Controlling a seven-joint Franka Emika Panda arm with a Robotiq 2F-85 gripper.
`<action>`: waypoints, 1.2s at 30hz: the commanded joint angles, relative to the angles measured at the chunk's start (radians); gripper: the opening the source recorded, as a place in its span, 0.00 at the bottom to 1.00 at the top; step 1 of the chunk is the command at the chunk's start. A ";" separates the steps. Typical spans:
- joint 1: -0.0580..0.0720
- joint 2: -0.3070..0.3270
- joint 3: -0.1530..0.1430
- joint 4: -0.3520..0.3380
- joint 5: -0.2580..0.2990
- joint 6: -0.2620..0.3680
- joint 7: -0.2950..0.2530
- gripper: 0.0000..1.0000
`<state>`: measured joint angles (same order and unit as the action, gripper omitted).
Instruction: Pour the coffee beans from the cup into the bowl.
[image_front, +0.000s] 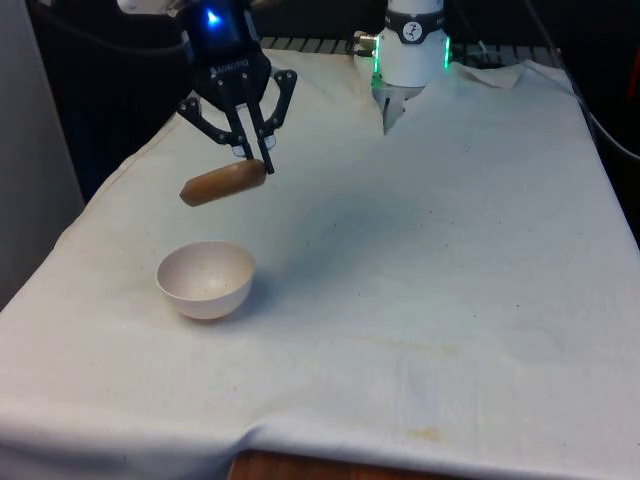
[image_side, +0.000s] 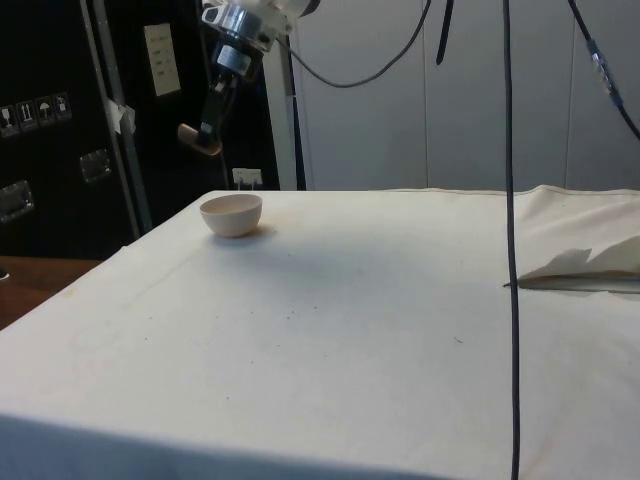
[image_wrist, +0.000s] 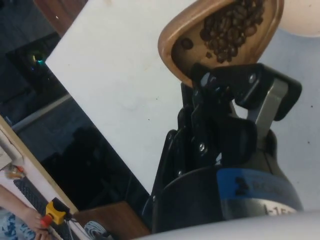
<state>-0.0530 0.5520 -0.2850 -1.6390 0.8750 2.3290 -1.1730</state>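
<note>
A brown wooden cup hangs in the air, tipped only slightly, with my gripper shut on its rim. In the wrist view the cup holds dark coffee beans gathered towards its low side. The white bowl rests on the cloth below the cup and nearer the table's front. From the side, the cup and gripper hang above the bowl, slightly beyond it. I cannot see any beans in the bowl.
The white cloth covers the whole table, with wide bare room on the front view's right. The table's left edge runs close to the bowl. A black cable hangs down in the side view.
</note>
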 joint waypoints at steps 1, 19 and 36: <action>-0.001 0.000 0.001 0.000 0.007 0.002 0.007 0.00; -0.001 -0.001 0.000 -0.001 0.052 0.006 0.091 0.00; 0.000 0.000 -0.001 -0.001 0.084 0.012 0.165 0.00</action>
<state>-0.0530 0.5520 -0.2870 -1.6390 0.9530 2.3330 -1.0110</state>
